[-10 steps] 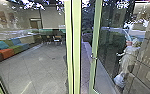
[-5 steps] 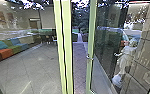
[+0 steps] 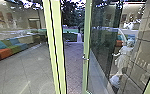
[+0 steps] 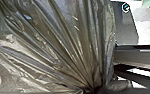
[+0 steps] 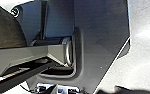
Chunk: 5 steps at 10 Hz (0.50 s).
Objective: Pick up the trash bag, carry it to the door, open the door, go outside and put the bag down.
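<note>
In the left wrist view, the dark, shiny trash bag [image 4: 66, 45] is pulled into tight folds that meet in a gathered neck, with my left gripper [image 4: 92, 89] shut on it. Part of the bag [image 5: 6, 27] also bulges into the right wrist view, beside the robot's own bar. Ahead, a glass door with a pale green frame [image 3: 87, 37] and a small handle [image 3: 85, 58] stands open, a gap between it and the double green post [image 3: 54, 47].
Paving [image 3: 74, 62] runs through the gap towards dark greenery [image 3: 72, 15]. Behind glass on the left are a coloured sofa [image 3: 9, 50] and tiled floor. A pale figure [image 3: 122, 58] shows in the glass at right, beside a tiled wall [image 3: 147, 32].
The head camera has moved, so the green post and door edge stand further left. The gap between them looks wider, with more paving and greenery showing through.
</note>
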{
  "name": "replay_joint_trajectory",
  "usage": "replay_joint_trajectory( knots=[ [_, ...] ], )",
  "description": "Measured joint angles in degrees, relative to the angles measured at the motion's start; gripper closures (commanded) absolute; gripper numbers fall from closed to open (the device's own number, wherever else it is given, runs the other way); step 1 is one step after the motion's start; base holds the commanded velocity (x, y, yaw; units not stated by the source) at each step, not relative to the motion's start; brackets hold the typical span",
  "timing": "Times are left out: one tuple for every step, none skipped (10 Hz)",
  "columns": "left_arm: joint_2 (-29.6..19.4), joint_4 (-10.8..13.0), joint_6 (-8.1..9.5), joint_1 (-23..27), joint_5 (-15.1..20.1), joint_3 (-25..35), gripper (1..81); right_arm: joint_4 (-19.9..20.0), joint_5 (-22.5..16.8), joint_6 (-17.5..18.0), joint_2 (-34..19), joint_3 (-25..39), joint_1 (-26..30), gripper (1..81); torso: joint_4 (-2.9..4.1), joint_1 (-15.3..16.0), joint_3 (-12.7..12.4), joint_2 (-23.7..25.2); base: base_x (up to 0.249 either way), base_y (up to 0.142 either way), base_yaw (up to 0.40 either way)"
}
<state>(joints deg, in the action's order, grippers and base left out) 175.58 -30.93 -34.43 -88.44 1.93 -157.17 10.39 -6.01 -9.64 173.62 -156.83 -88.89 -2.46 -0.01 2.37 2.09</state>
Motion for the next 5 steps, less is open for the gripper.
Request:
replay_joint_trajectory(
  knots=[
    [-0.02,0.0,0.0,-0.01,-0.02,0.0,81.1,0.02,0.0,0.0,0.04,0.0,-0.02,1.0,0.0,0.0,0.0,0.0,0.0,-0.136,0.0],
    [0.0,0.0,0.0,0.0,0.0,0.0,81.1,0.02,0.0,0.0,0.0,0.0,0.0,1.0,0.0,0.0,0.0,0.0,0.0,-0.136,0.0],
    [-0.02,0.0,0.0,-0.01,-0.02,0.0,81.1,0.02,0.0,0.0,0.0,-0.01,0.0,1.0,0.0,0.0,0.0,0.0,0.0,-0.136,0.0],
    [0.0,0.0,0.0,-0.01,-0.02,0.0,81.1,0.02,0.0,0.02,0.04,0.0,-0.02,1.0,0.0,0.0,0.0,0.0,0.0,-0.136,0.0],
    [0.09,0.0,0.0,0.0,-0.02,0.0,81.1,0.02,0.0,0.0,0.01,0.0,-0.02,1.0,0.0,0.0,0.0,0.0,0.0,-0.136,0.0]
  ],
)
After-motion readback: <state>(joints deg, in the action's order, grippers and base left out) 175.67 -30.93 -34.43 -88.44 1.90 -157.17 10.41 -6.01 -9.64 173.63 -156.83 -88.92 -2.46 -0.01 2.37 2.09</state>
